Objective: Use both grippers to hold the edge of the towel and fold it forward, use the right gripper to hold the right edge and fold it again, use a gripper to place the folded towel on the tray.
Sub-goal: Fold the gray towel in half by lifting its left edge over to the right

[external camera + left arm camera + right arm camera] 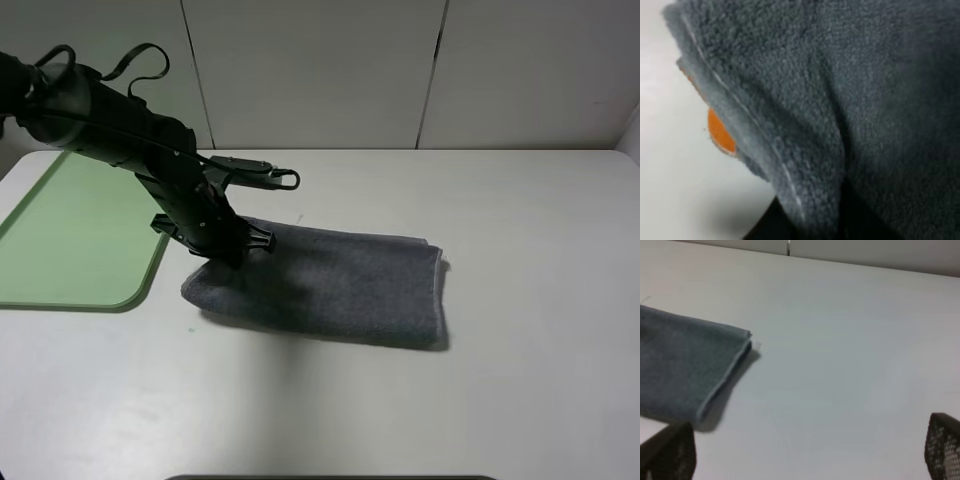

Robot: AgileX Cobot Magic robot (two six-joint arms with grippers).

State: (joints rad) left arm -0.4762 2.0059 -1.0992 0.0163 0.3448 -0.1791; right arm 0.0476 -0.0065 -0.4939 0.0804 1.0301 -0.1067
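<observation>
— At the towel's left end, what is the left gripper (240, 248) doing?

— It is clamped on cloth. From the high camera, its jaws sit closed over the far-left corner of the towel (330, 285). The left wrist camera is filled with grey pile creased toward the claw, and one orange pad (720, 132) shows beneath the hemmed edge.

— And the towel itself?

— It is folded into a long grey rectangle and lies on the white table (520, 400), a little left of centre. Its layered edges are stacked at the right end.

— Where is the tray?

— The pale green tray (70, 235) rests on the table's left side, near the towel's left end but apart from it. The left arm (110, 130) slopes down across the tray's far-right corner to reach the cloth.

— What about the other claw?

— The right gripper (807, 457) is seen only by its own wrist camera. Its dark meshed fingertips (670, 455) are spread wide with nothing between them, and it hangs over bare table. The towel's right end lies off to one side, well apart from the jaws.

— What is beyond the table?

— White wall panels (310, 70) stand along the table's far edge.
</observation>
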